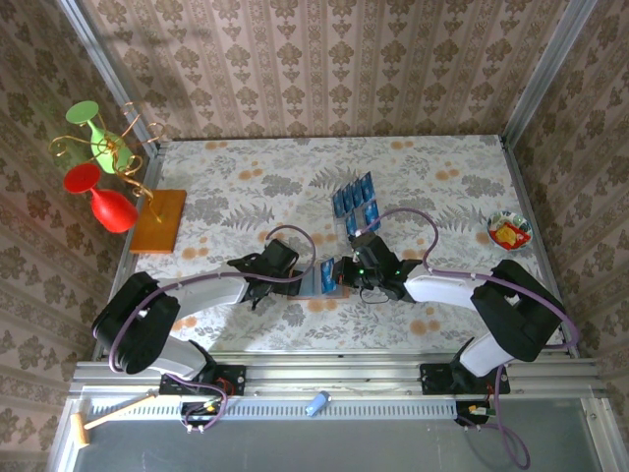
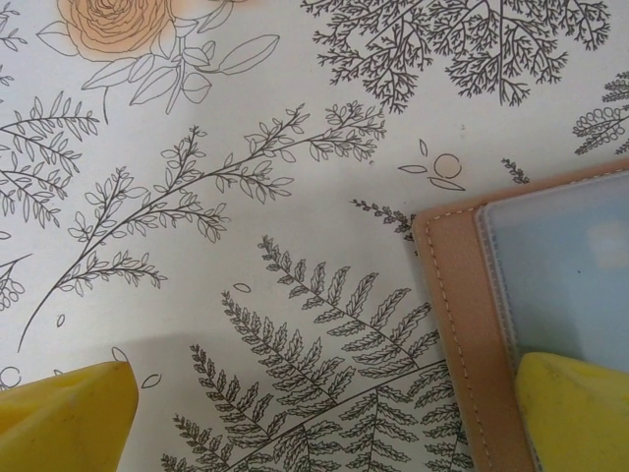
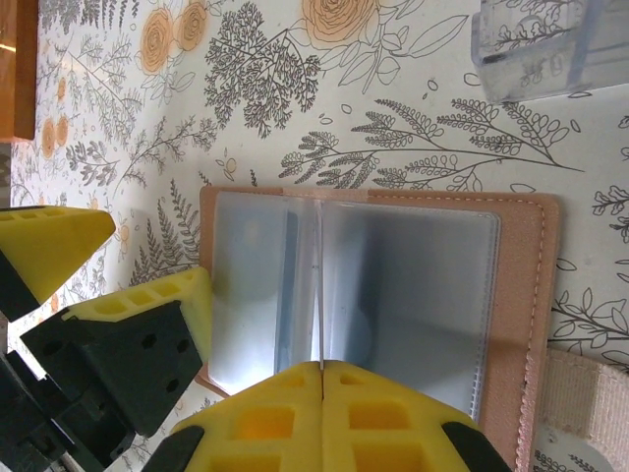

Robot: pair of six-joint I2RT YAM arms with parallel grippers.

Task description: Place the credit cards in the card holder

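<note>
Left wrist, card holder (image 2: 460, 324) corner, bare tablecloth (image 2: 197, 147)

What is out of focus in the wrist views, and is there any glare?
Left wrist: the yellow fingertips are blurred, while the tablecloth print is sharp. Right wrist: the card holder has hazy reflections on its clear pockets, but no harsh glare.

Robot lab cell: alu frame (image 1: 334, 372), wallpapered walls (image 1: 324, 59), floral tablecloth (image 1: 246, 167), arms bolted on.
</note>
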